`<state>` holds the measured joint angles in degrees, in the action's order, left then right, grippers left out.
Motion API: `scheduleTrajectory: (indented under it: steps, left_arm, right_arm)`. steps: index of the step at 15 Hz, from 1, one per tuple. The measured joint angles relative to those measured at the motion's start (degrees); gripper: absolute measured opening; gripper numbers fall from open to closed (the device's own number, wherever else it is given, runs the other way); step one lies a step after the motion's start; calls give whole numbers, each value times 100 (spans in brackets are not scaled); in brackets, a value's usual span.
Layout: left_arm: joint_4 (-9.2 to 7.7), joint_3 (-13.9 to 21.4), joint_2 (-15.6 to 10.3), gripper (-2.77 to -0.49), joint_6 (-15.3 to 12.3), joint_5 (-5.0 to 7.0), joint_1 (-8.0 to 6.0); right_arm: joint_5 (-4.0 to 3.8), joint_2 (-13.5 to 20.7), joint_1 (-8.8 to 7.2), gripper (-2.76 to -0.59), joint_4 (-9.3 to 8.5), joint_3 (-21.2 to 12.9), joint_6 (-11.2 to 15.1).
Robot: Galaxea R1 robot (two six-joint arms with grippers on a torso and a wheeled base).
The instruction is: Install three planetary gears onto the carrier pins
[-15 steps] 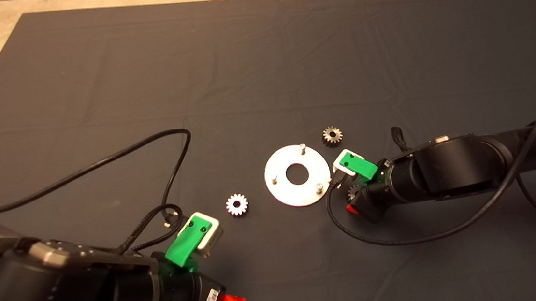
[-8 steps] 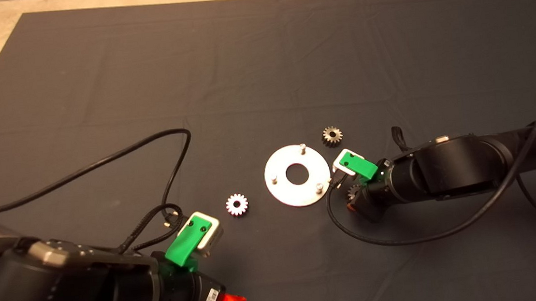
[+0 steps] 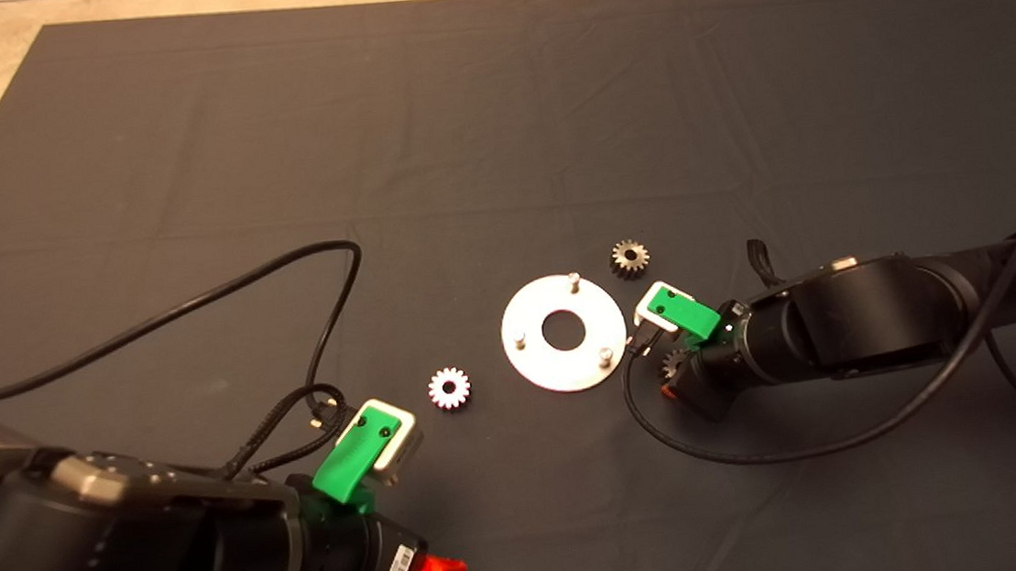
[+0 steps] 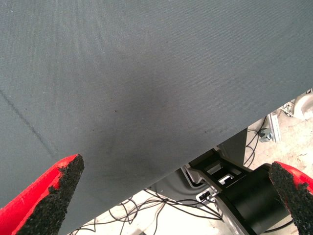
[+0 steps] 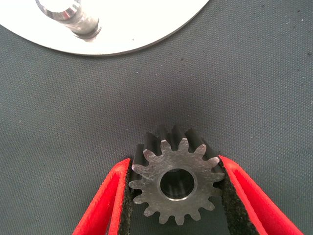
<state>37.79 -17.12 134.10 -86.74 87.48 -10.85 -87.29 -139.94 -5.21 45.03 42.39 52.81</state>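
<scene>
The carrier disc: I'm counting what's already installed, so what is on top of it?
On the carrier disc only its three bare carrier pins show, no gear. Right gripper holds a dark gear beside the disc; two gears lie on the mat. Nothing covers the disc.

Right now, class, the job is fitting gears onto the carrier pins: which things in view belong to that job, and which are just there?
Belongs to the job:
- dark gear, gripped in the right claw
- second dark gear, beside the disc
- bright gear, loose on the mat
- carrier disc with three bare pins

Just there:
- left claw, open, idle at the mat's near edge
- dark mat
- black cables
</scene>
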Motion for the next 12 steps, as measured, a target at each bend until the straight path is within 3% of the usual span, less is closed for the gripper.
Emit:
scheduleTrajectory:
  steps: [6, 12]
  left_arm:
    - [0, 0, 2, -51, 0, 0, 0]
    - [0, 0, 2, -51, -6, -2, 0]
  right_arm:
    - [-39, 11, -49, -236, -14, -38, 17]
    - [-49, -44, -576, -236, -213, -84, 143]
